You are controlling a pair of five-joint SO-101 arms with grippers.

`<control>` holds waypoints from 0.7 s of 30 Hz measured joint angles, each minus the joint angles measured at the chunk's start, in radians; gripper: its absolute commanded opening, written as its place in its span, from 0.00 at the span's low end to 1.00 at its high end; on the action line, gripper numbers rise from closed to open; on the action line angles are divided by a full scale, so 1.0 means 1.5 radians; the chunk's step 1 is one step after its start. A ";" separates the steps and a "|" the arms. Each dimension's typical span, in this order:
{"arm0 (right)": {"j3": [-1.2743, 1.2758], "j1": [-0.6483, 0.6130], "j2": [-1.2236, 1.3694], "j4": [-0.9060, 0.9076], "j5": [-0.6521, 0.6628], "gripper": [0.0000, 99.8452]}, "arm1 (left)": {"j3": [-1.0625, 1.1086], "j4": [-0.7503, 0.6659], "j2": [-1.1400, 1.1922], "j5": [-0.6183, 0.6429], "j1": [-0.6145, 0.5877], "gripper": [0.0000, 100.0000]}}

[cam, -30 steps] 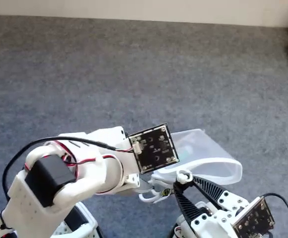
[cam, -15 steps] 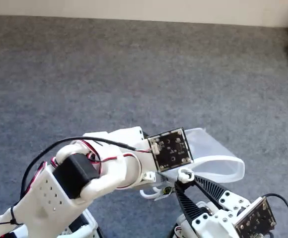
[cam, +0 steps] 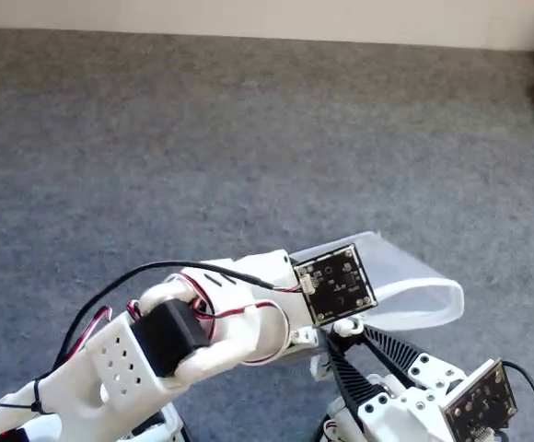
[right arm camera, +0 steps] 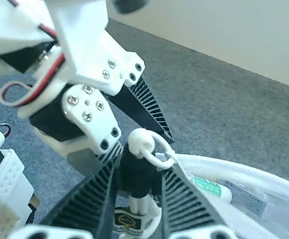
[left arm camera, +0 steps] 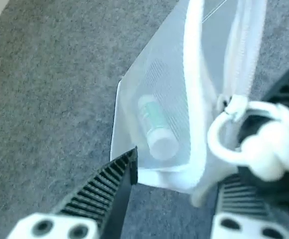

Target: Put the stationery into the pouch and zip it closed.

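Translucent pouch (cam: 405, 276) lies on grey surface (cam: 203, 138), near right. Tube-shaped stationery (left arm camera: 157, 129) already inside. Right claw (right arm camera: 137, 174) clamped on pouch's near end beside zip pull (left arm camera: 261, 152); left claw (left arm camera: 179, 172) spread open there. Zip appears unclosed: closing remains.

The left arm's camera board (cam: 338, 284) covers the pouch's (cam: 405, 274) left part. The stationery (left arm camera: 157, 130) inside blurs to a pale tube. The right arm (cam: 414, 410) is cut off at the high view's lower edge.
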 measured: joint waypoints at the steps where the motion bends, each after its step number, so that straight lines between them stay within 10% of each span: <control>1: 0.000 0.000 0.000 0.000 0.000 0.00 | 0.005 -0.009 0.000 0.007 0.001 0.13; 13: 0.000 0.000 0.000 0.000 -0.029 0.00 | 0.075 -0.089 -0.001 0.021 0.003 0.04; 21: 0.000 0.000 0.000 0.000 -0.033 0.00 | 0.075 -0.081 -0.002 0.020 0.003 0.28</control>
